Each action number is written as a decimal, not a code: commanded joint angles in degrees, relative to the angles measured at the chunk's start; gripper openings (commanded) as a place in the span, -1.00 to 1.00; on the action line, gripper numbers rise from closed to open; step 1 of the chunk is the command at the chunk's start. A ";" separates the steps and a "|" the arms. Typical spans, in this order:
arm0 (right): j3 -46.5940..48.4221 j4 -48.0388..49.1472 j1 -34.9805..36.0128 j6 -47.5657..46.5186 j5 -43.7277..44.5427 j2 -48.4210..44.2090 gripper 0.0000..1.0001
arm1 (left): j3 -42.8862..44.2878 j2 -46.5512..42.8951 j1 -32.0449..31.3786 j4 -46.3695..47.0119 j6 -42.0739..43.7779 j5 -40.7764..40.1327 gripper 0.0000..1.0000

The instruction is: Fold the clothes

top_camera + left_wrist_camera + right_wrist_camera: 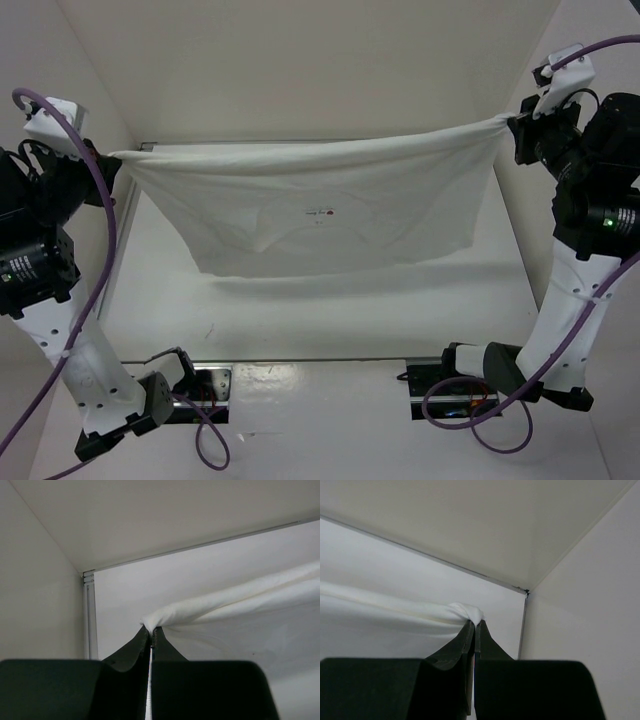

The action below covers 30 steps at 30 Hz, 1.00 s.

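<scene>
The clothes (320, 215) are being held clear of the desk (330, 320), spread as one sheet between the two pairs of jaws. The long axis is being kept straight across, from the left jaws to the right jaws. The top edge is being pulled taut along that line, while the rest is hanging loose below it, with the neck label (318, 213) showing near the middle.

From the left jaws the cloth is being led off to the right, and from the right jaws off to the left. Each pair is being kept pinched tight on a bunched top corner, seen at the tips in both wrist views (152, 619) (469, 611).

The sheet is being shared evenly, so neither the left arm (40, 250) nor the right arm (590, 210) is judged the nearer. Any lay-down is judged to depend on both ends being lowered together, so that the axis is kept level and the hanging hem is met by the desk first.
</scene>
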 commanded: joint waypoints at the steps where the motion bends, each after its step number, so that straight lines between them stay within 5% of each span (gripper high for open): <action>1: 0.81 4.72 -0.53 1.62 0.19 -0.24 -1.00 | 0.90 -0.85 0.66 4.82 -1.22 -1.53 -1.00; 21: 13.02 -0.46 -0.53 1.63 -2.00 1.95 -1.00 | 10.22 -0.85 0.66 3.76 -1.75 -4.43 -1.00; 30: 13.40 -10.12 -0.01 -6.45 -6.74 1.34 -1.00 | 9.97 -1.37 0.66 1.92 -1.05 -0.48 -1.00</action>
